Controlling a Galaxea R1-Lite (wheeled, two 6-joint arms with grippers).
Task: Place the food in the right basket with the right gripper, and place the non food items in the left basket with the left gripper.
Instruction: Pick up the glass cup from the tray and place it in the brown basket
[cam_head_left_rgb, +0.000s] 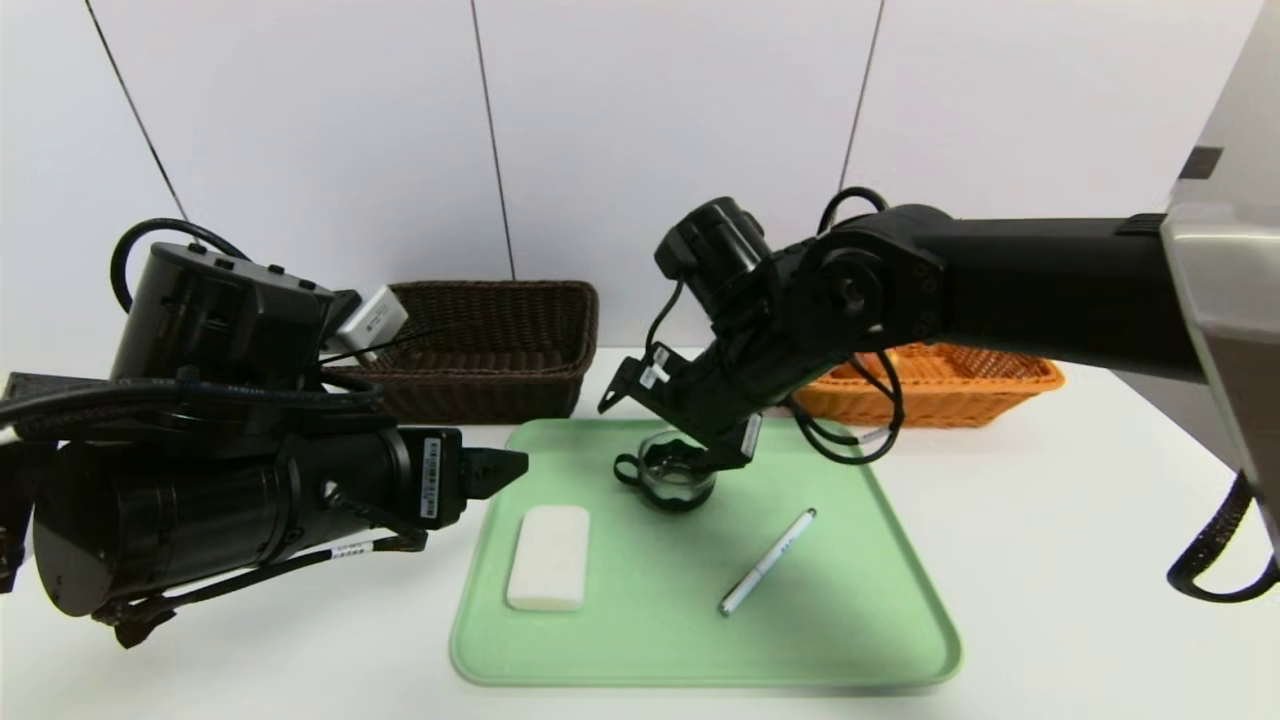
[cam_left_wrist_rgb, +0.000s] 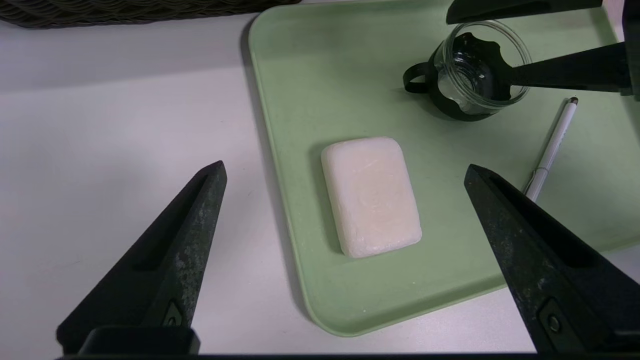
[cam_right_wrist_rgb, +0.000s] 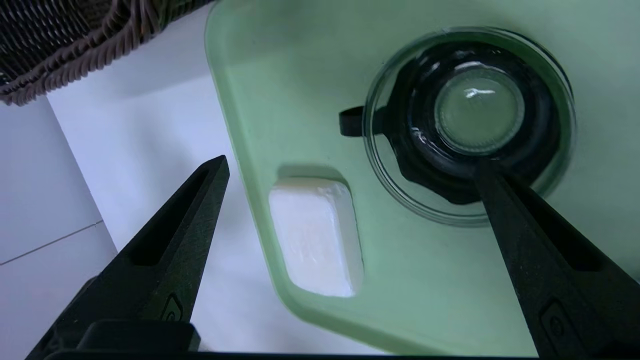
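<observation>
On the green tray (cam_head_left_rgb: 700, 630) lie a white block (cam_head_left_rgb: 548, 556), a clear glass cup with a black handle (cam_head_left_rgb: 675, 480) and a slim white pen (cam_head_left_rgb: 768, 562). My right gripper (cam_head_left_rgb: 660, 435) hangs open right over the cup (cam_right_wrist_rgb: 470, 120), one finger tip at its rim (cam_left_wrist_rgb: 475, 75). My left gripper (cam_left_wrist_rgb: 345, 169) is open and empty, high above the tray's left edge, with the block (cam_left_wrist_rgb: 370, 196) lying ahead between its spread fingers. The food is not in view.
The dark brown left basket (cam_head_left_rgb: 490, 345) stands behind the tray's left corner. The orange right basket (cam_head_left_rgb: 960, 385) stands at the back right, partly hidden by my right arm. White table surrounds the tray.
</observation>
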